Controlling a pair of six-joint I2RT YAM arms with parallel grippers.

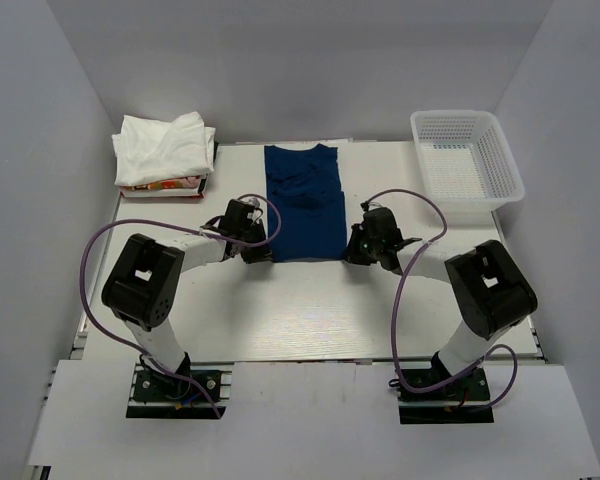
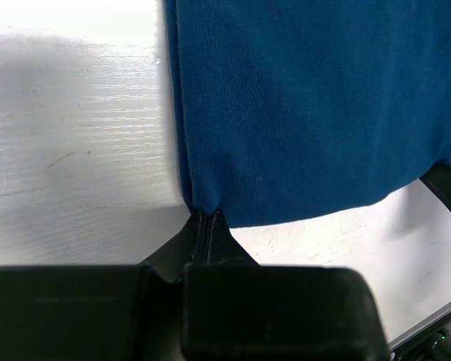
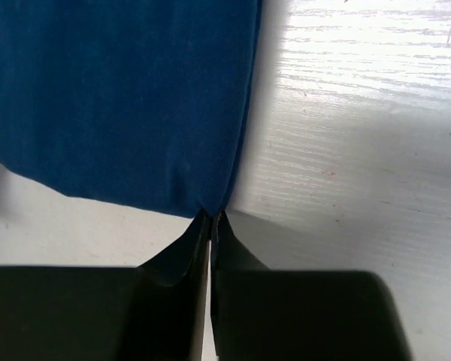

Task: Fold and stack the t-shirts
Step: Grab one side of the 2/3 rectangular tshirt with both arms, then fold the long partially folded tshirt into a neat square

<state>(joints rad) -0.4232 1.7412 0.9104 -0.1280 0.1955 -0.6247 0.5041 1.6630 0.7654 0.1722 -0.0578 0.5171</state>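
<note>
Left claw (image 1: 257, 252) is pressed together on the near left corner of the navy tee (image 1: 302, 205). In its own wrist view the two black fingertips (image 2: 192, 237) meet with a small pucker of blue cloth caught right at their ends. Right claw (image 1: 358, 250) is likewise pressed together, pinching the near right corner. Its wrist view shows a thin fold of cloth gripped where the tee's side edge and near hem come together.

The near hem runs between the two claws. The rest of the garment stretches away ahead of them as a long narrow panel lying flat on the white counter (image 1: 300, 310), with the neckline at the end farthest from both claws. The cloth just ahead of each claw looks smooth, with a few soft wrinkles further up the middle.

Well ahead and to the left of the left claw, at the counter's far corner, a loosely folded pile of white tees (image 1: 163, 148) sits on top of a flat item (image 1: 165, 187) with a red printed edge. Well ahead and to the right of the right claw stands a white mesh basket (image 1: 467, 160), apart from the navy tee
</note>
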